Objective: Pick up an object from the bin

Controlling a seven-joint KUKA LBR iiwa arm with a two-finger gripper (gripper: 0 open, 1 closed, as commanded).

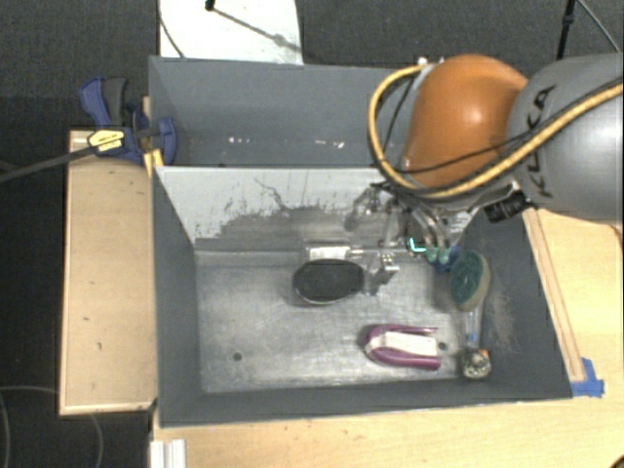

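Observation:
My gripper hangs low over the middle of the bin, under the orange cover. Its metal fingers stand just to the right of a black oval pad that lies flat on the bin floor; nothing shows between them. A dish brush with a dark green head lies to the gripper's right, its thin handle running down toward the front right corner. A purple and white stapler-shaped thing rests on the floor in front of the gripper.
The bin's sloping walls close in on all sides, with the back wall just behind the gripper. The arm and its cables come in from the upper right. Bare floor stretches across the bin's left half.

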